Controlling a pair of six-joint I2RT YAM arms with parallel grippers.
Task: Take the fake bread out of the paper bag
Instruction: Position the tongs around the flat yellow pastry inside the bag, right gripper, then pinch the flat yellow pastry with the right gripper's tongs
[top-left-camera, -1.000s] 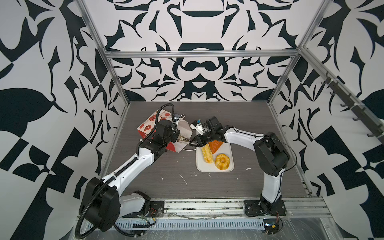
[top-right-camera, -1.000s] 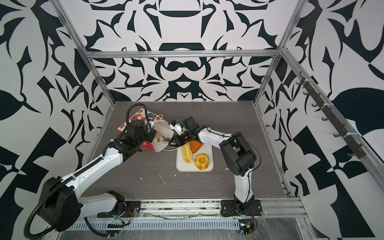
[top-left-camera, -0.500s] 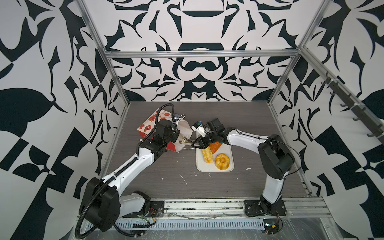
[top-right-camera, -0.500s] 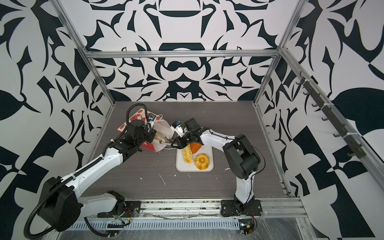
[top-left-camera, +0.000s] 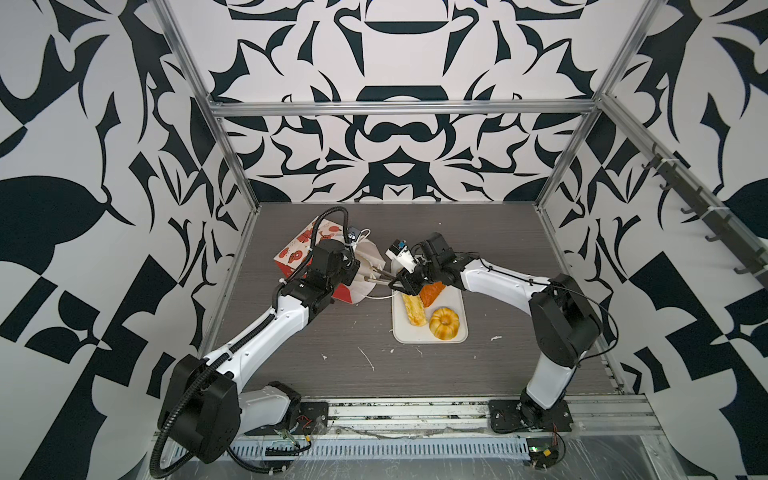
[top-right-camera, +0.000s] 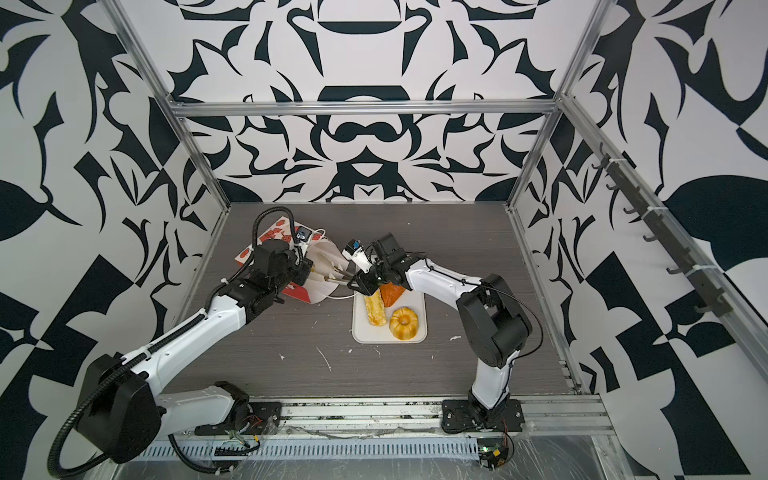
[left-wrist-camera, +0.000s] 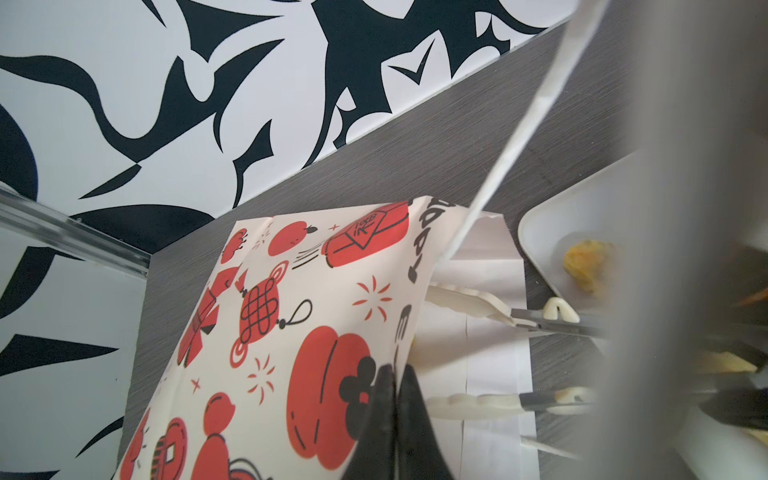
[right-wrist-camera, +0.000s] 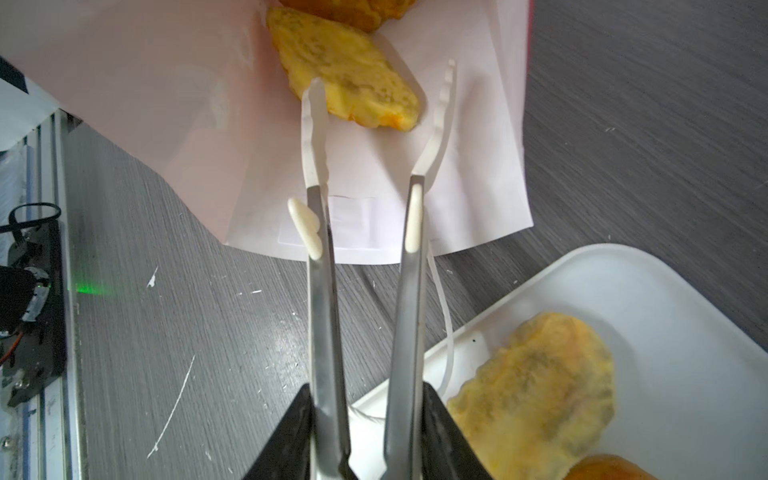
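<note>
Top views, tabletop: a dark grey wood-grain tabletop (top-left-camera: 349, 324) is shown in both top views, with the bag laid left of the tray and the two arms met between them.
Paper bag: the tall red paper bag with white and red cartoon prints (top-left-camera: 297, 249) is laid on its side, its white-lined mouth turned toward the tray.
Tray: a white rectangular plastic tray (top-left-camera: 455, 297) is set just beside that mouth.
Left gripper: the left gripper (left-wrist-camera: 395, 370) is seen pressed together on the bag's upper rim, so that the mouth is lifted open.
Right gripper: the right gripper (right-wrist-camera: 369, 388) is clamped on steel tongs with white silicone tips (right-wrist-camera: 322, 291); the tong tips are spread and reached into the mouth.
Fake bread on the tray: a long golden stick (top-left-camera: 413, 309), a golden ring bun (top-left-camera: 444, 324) and an orange-brown triangular piece (top-left-camera: 430, 293) are laid there.
Fake bread in the bag: a flat golden-yellow croissant (right-wrist-camera: 353, 87) is seen just inside the mouth on the white lining; a darker orange-brown pastry (right-wrist-camera: 353, 12) is partly shown deeper behind it.
Deciding relation: the yellow croissant is found straight ahead of the tongs, its long axis slanted across their line. Its near end is placed between the spread tips; one tip is overlapped with its edge, the other is stood just clear. No squeeze is seen. The right arm is judged the nearer, the left being taken up with the rim.
</note>
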